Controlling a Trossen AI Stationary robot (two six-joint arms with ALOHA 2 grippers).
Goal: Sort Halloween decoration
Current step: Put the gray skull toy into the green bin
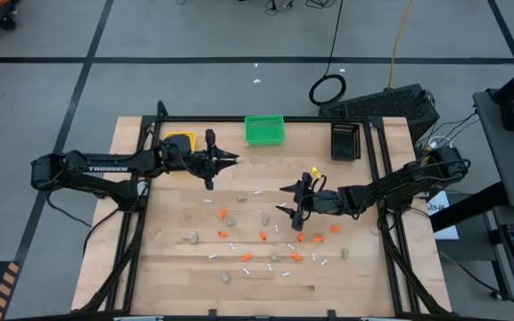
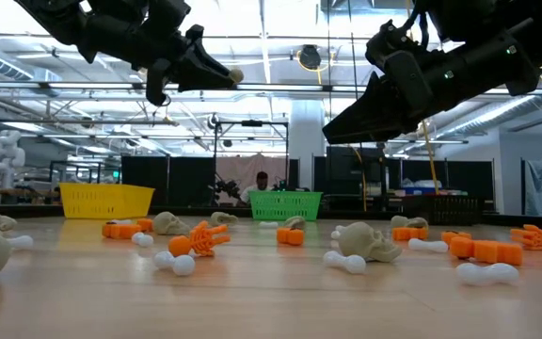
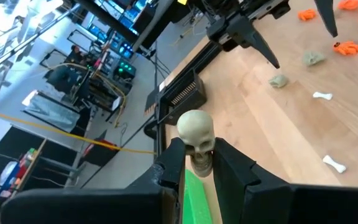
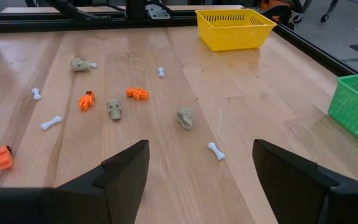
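Observation:
The Halloween decoration lies scattered over the wooden table (image 1: 168, 259): orange bits (image 1: 263, 236), beige-grey skulls (image 4: 114, 109) and small white bones (image 4: 215, 150). My left gripper (image 1: 230, 160) hangs above the table's far left part, between the yellow bin (image 1: 181, 143) and the green bin (image 1: 264, 130), shut on one beige-grey skull (image 3: 196, 132). My right gripper (image 1: 286, 201) hangs open over the middle of the table, nothing between its fingers (image 4: 126, 169). It also shows in the low view (image 2: 360, 118), well above the pieces. My left gripper pinches the skull's lower end (image 3: 199, 163) between its two fingertips. The round cranium (image 3: 195, 127) sticks out past the fingers (image 3: 232, 167). The fingers run roughly level, pointing toward the table's right side. The skull is lifted clear of the table.
A black bin (image 1: 346, 140) stands at the far right of the table, in line with the green and yellow bins along the far edge. A dark frame rail (image 1: 239, 119) runs behind them. Bare wood lies near the front edge (image 1: 266, 299). People show in the room beyond.

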